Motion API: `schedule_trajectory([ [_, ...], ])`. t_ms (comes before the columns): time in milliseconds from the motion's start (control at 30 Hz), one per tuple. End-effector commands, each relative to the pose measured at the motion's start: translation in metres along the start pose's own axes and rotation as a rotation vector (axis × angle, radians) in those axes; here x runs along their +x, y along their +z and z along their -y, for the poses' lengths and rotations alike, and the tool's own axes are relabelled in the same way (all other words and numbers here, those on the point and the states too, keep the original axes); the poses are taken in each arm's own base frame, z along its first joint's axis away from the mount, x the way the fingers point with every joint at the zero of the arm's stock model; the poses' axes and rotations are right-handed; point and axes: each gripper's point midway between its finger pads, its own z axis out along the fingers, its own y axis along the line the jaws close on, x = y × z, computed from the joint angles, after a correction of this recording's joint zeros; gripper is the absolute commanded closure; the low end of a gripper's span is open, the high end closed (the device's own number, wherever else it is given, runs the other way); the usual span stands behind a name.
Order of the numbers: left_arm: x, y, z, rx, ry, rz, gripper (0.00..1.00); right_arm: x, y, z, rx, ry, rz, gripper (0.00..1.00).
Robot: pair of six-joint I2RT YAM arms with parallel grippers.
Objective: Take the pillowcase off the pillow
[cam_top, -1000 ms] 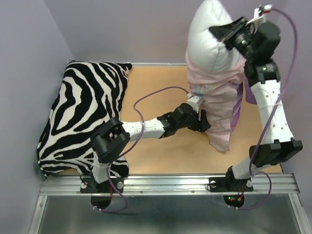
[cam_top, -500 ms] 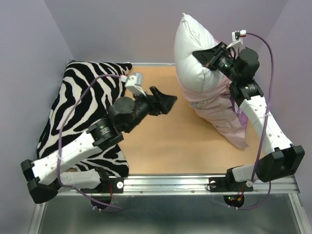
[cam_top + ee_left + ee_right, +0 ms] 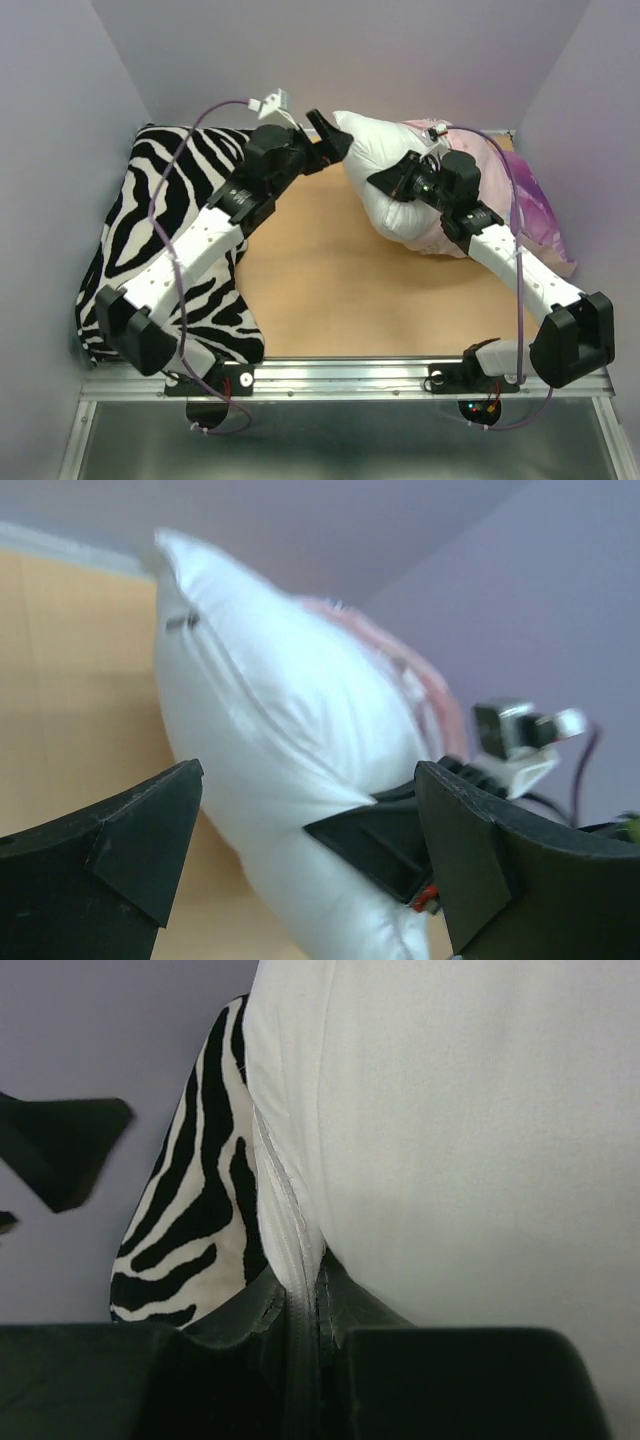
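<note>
The white pillow (image 3: 385, 165) lies tilted at the back of the table, its right part still inside the pink-and-purple pillowcase (image 3: 530, 200). My right gripper (image 3: 392, 182) is shut on the pillow's seamed edge (image 3: 300, 1260). My left gripper (image 3: 330, 135) is open and empty, right beside the pillow's bare far-left corner. In the left wrist view the pillow (image 3: 270, 720) fills the space beyond my left gripper (image 3: 308, 780), with pink pillowcase (image 3: 425, 685) behind it and a right finger (image 3: 385, 840) pinching the pillow.
The zebra-striped cushion (image 3: 170, 230) covers the left of the table and shows in the right wrist view (image 3: 190, 1200). The tan tabletop (image 3: 350, 290) shows in front. Purple walls close in the back and sides. A metal rail (image 3: 350, 375) runs along the near edge.
My right arm has brought the pillow down from high in the air to the back of the table. My left arm has swung from mid-table to the pillow's far-left corner, jaws open.
</note>
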Motion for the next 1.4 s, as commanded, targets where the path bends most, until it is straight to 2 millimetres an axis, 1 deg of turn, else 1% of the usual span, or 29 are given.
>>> schedule_trajectory([
  [0, 0.054, 0.017, -0.004, 0.122, -0.068, -0.179, 0.01, -0.028, -0.009, -0.040, -0.113, -0.065, 0.142, 1.00],
  [100, 0.064, 0.023, -0.011, 0.131, -0.087, -0.206, 0.01, -0.019, -0.005, -0.039, -0.106, -0.075, 0.127, 1.00],
  [167, 0.067, 0.024, -0.007, 0.169, -0.110, -0.214, 0.01, -0.013, -0.002, -0.041, -0.108, -0.077, 0.118, 0.99],
  [267, 0.070, 0.029, -0.011, 0.195, -0.129, -0.230, 0.01, -0.004, 0.002, -0.045, -0.119, -0.078, 0.105, 0.99],
  [300, 0.069, 0.026, -0.008, 0.220, -0.153, -0.228, 0.01, -0.004, 0.003, -0.045, -0.118, -0.081, 0.106, 0.99],
  [333, 0.073, 0.023, -0.009, 0.265, -0.168, -0.223, 0.01, 0.000, 0.004, -0.046, -0.119, -0.079, 0.101, 1.00],
  [367, 0.073, 0.019, -0.007, 0.294, -0.185, -0.219, 0.01, 0.001, 0.004, -0.047, -0.120, -0.081, 0.100, 0.99],
  [400, 0.075, 0.014, -0.007, 0.317, -0.203, -0.216, 0.01, 0.002, 0.004, -0.045, -0.115, -0.079, 0.098, 0.99],
  [433, 0.073, 0.013, -0.006, 0.317, -0.205, -0.211, 0.01, 0.003, 0.004, -0.046, -0.119, -0.080, 0.099, 0.99],
  [500, 0.081, 0.018, -0.018, 0.290, -0.208, -0.225, 0.01, 0.007, 0.005, -0.046, -0.124, -0.080, 0.090, 0.99],
  [567, 0.087, 0.024, -0.020, 0.303, -0.222, -0.242, 0.01, 0.010, 0.006, -0.049, -0.133, -0.082, 0.084, 0.99],
  [600, 0.087, 0.024, -0.018, 0.320, -0.231, -0.243, 0.01, 0.012, 0.006, -0.050, -0.134, -0.085, 0.079, 1.00],
  [633, 0.084, 0.021, -0.009, 0.381, -0.246, -0.233, 0.01, 0.014, 0.007, -0.052, -0.134, -0.086, 0.077, 0.99],
  [667, 0.082, 0.019, -0.004, 0.413, -0.253, -0.223, 0.01, 0.015, 0.007, -0.051, -0.131, -0.089, 0.076, 0.99],
  [767, 0.082, 0.026, -0.003, 0.409, -0.249, -0.229, 0.01, 0.020, 0.008, -0.051, -0.128, -0.096, 0.064, 1.00],
  [800, 0.085, 0.029, -0.006, 0.394, -0.234, -0.242, 0.01, 0.022, 0.009, -0.052, -0.129, -0.099, 0.062, 1.00],
  [833, 0.092, 0.038, -0.014, 0.349, -0.233, -0.270, 0.01, 0.024, 0.010, -0.053, -0.134, -0.102, 0.055, 1.00],
  [900, 0.099, 0.046, -0.026, 0.298, -0.220, -0.289, 0.01, 0.026, 0.011, -0.056, -0.139, -0.110, 0.051, 0.99],
  [933, 0.109, 0.054, -0.046, 0.211, -0.228, -0.314, 0.01, 0.028, 0.012, -0.061, -0.151, -0.116, 0.044, 0.99],
  [967, 0.105, 0.059, -0.048, 0.190, -0.223, -0.309, 0.01, 0.031, 0.014, -0.062, -0.153, -0.123, 0.035, 1.00],
  [1033, 0.107, 0.068, -0.062, 0.126, -0.204, -0.311, 0.01, 0.037, 0.016, -0.066, -0.157, -0.145, 0.016, 0.99],
  [1100, 0.105, 0.073, -0.065, 0.124, -0.204, -0.303, 0.01, 0.042, 0.018, -0.068, -0.163, -0.160, 0.005, 0.99],
  [1200, 0.110, 0.084, -0.074, 0.085, -0.197, -0.327, 0.01, 0.051, 0.020, -0.072, -0.171, -0.179, -0.012, 0.99],
  [1267, 0.115, 0.090, -0.083, 0.048, -0.199, -0.336, 0.01, 0.058, 0.021, -0.078, -0.182, -0.197, -0.020, 0.99],
  [1300, 0.117, 0.093, -0.090, 0.021, -0.202, -0.339, 0.01, 0.062, 0.022, -0.085, -0.196, -0.216, -0.027, 0.99],
  [1367, 0.117, 0.098, -0.093, 0.008, -0.194, -0.341, 0.01, 0.062, 0.023, -0.096, -0.215, -0.235, -0.025, 0.99],
])
